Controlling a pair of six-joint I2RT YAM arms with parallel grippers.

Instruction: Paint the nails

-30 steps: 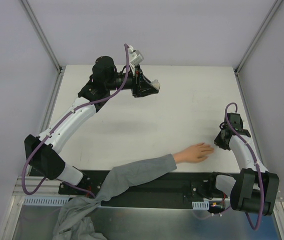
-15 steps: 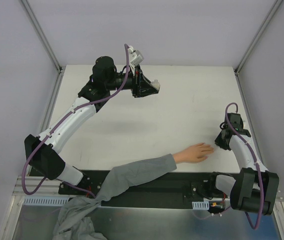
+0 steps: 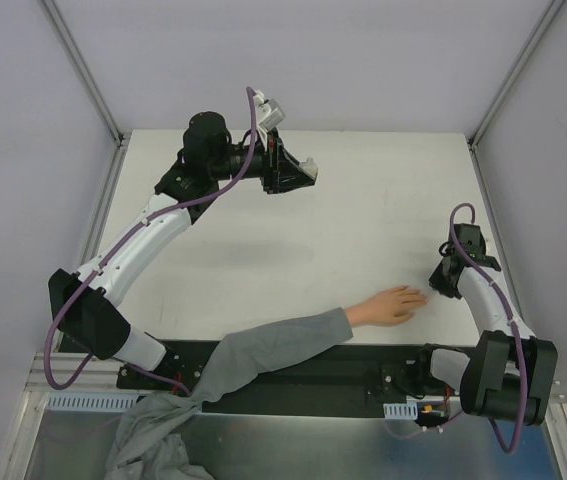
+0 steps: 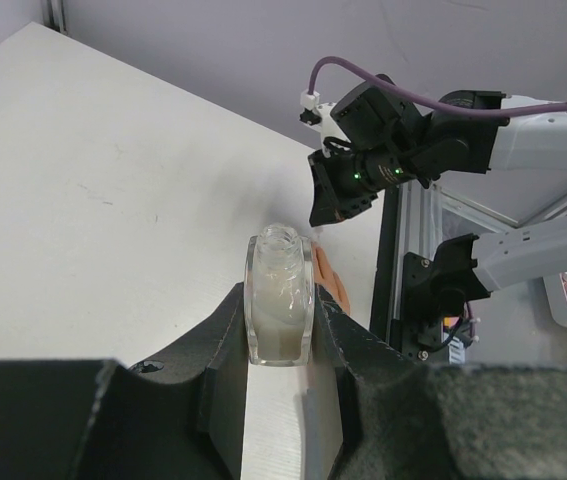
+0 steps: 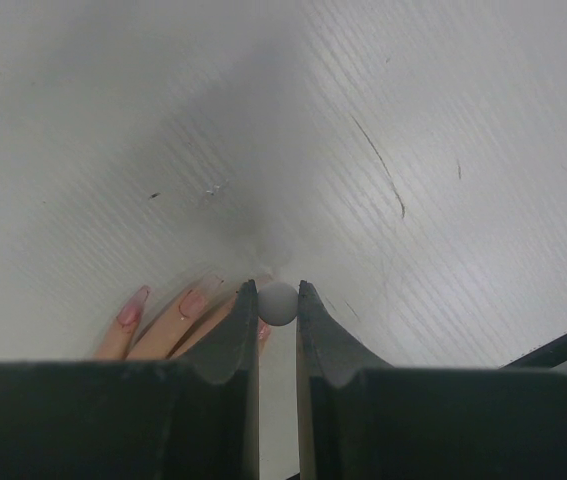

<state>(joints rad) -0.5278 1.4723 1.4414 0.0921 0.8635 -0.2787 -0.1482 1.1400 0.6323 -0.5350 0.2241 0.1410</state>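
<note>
- pinching a small clear bottle (image 4: 280, 310) with no cap on it, the left fingers (image 4: 231, 325) hung above the far surface (image 3: 363, 220).
- the right fingers (image 5: 238, 335) clamped a small grey brush cap right at the fingertips of the pale hand (image 3: 388, 305).
- the nails (image 5: 195, 300), pinkish and long, lay on the near-right surface, just beside those fingers.

The nails (image 5: 195, 299) are long, tapered, glossy and pinkish-translucent, tipping the fingers of a pale peach hand (image 3: 388, 306) that lies palm down on the white table (image 3: 293, 230) near its front edge, right of centre, fingertips pointing right.
</note>
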